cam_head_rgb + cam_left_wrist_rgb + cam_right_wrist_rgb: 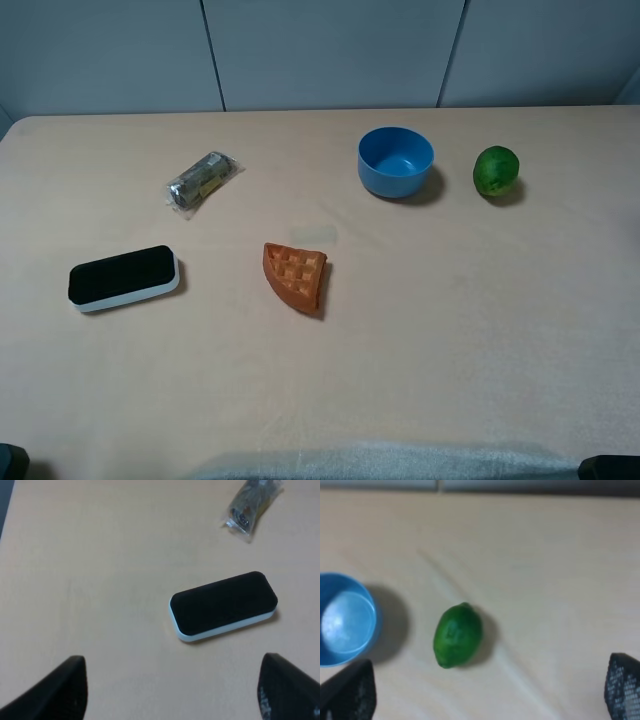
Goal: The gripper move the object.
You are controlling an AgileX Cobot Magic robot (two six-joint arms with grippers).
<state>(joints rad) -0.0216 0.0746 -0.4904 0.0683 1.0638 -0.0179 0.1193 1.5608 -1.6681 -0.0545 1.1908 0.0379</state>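
The blue bowl point(345, 620) has nothing in it. The lime point(458, 635) is shiny, green and egg-shaped. It sits on the tabletop point(545, 580) just beside the bowl, ahead of the right gripper point(490, 692), whose fingers are spread wide and hold nothing.

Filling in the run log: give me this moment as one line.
stage: before grasp | green fruit: on table beside blue bowl, untouched | right gripper: open, apart from fruit | left gripper: open, empty
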